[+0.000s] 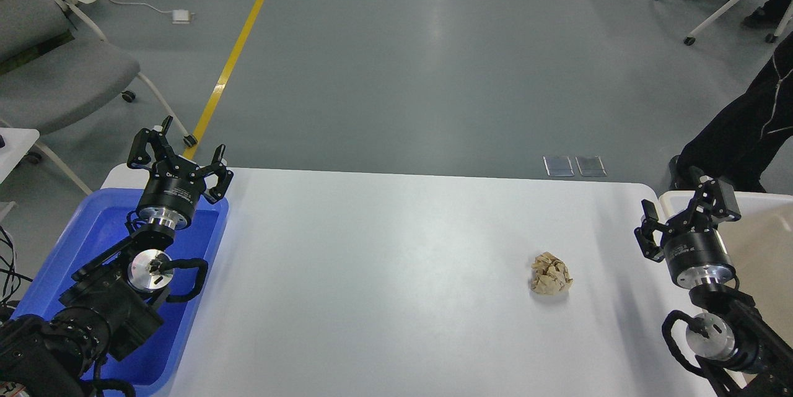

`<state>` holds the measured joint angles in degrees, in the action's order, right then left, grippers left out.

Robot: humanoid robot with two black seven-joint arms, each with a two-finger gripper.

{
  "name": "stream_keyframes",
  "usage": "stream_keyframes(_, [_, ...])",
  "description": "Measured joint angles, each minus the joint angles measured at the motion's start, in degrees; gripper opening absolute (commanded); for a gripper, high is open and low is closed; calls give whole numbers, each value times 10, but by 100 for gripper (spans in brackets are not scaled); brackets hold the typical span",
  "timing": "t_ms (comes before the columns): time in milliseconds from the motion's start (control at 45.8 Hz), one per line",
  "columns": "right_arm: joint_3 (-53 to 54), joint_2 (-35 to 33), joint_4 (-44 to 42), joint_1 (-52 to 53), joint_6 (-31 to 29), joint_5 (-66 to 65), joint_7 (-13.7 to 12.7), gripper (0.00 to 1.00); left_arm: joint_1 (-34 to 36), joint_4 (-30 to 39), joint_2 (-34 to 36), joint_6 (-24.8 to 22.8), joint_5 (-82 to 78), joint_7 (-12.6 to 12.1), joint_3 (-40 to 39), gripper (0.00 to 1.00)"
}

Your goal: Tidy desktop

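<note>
Both arms (178,152) (687,211) raised, fingers apart

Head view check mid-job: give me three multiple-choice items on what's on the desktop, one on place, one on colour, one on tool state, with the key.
1. Where does the crumpled paper ball lie on the desktop?
A. Nearer the right tool
B. Inside the blue tray
C. At the far left corner

2. What colour is the tray under the left arm?
A. Green
B. Blue
C. Red

3. How does the left tool stand?
A. Shut on the paper ball
B. Open, holding nothing
C. Out of view

Key: 1 A, the ball lies on the white top's right part, short of the right tool. 2 B, its walls are plainly blue. 3 B, its fingers are spread with nothing between them.
</note>
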<state>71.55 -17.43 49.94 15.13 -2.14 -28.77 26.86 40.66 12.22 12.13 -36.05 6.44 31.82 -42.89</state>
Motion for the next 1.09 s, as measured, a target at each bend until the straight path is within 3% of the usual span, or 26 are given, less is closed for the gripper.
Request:
stream_keyframes(677, [3, -9, 2, 5, -6, 0, 4, 100, 0, 0, 0, 0, 0, 0, 0, 100])
stream_keyframes(1092, [-9, -35, 5, 11, 21, 1, 0, 100, 0, 0, 0, 0, 0, 0, 0, 100])
